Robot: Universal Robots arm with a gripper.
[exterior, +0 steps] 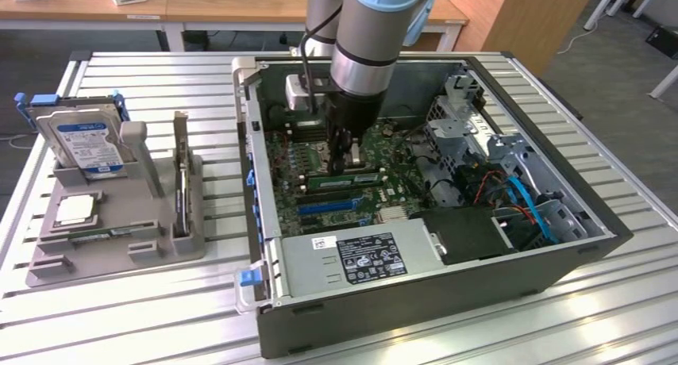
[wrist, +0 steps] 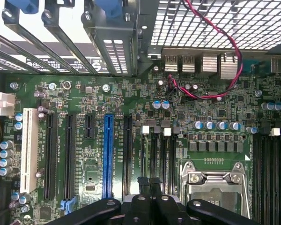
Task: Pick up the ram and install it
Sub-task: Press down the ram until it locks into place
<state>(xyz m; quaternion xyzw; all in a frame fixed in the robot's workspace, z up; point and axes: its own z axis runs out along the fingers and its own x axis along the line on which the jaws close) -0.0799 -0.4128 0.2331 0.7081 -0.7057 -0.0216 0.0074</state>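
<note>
One robot arm reaches down into an open computer case (exterior: 593, 222) on a slatted metal counter (exterior: 138, 317); its gripper (exterior: 341, 163) stands just above the green motherboard (exterior: 317, 155), fingers (wrist: 150, 206) pressed together; the ram (exterior: 344, 179), a thin, long green stick with small black chips, lies along a slot on the board directly below the fingertips; whether the fingers touch it cannot be told; to the exterior view's left, a grey holder (exterior: 106, 238) carries a blue-labelled hard drive (exterior: 85, 147) and a square silver CPU chip (exterior: 76, 210), well apart from the case
</note>
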